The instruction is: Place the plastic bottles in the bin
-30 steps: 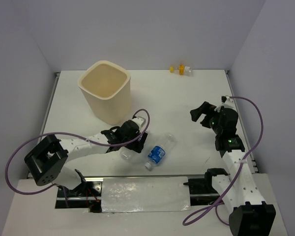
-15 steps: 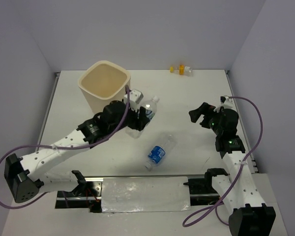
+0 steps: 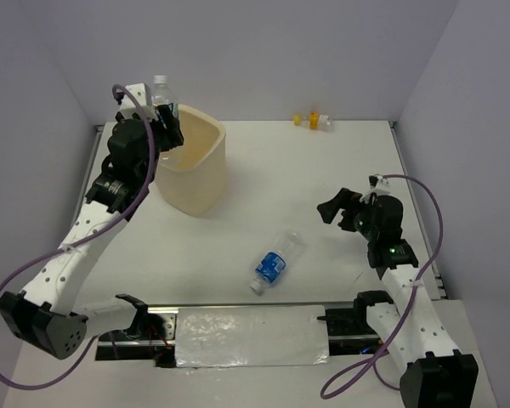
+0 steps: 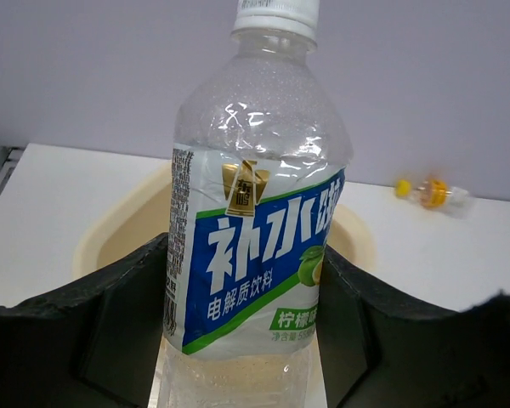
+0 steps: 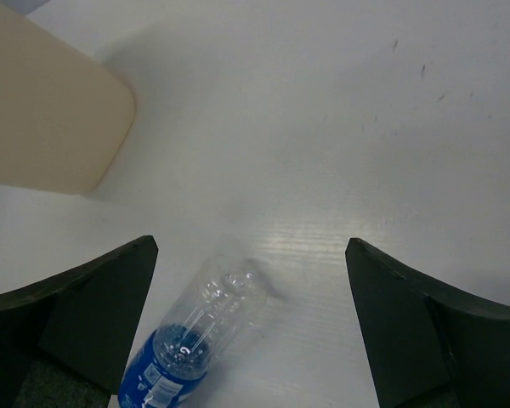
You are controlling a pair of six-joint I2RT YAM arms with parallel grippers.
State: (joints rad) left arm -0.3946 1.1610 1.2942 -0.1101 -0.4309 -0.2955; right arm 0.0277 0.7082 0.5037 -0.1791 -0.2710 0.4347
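Left end effector (image 3: 164, 121) is clamped round the green-label bottle (image 4: 255, 255), upright at upper left of the overhead view, just over the bin's (image 3: 206, 166) left rim. Release here and it may clip that rim and tumble outside. Right end effector (image 3: 336, 206) gapes wide, empty, right of the blue-label bottle (image 3: 274, 263) lying on the bench (image 3: 323, 170). Half a second back, the held bottle was low beside the bin.

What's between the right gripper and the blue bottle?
Nothing visible. The right gripper is open, and only bare table lies between it and the blue bottle, which lies on its side.
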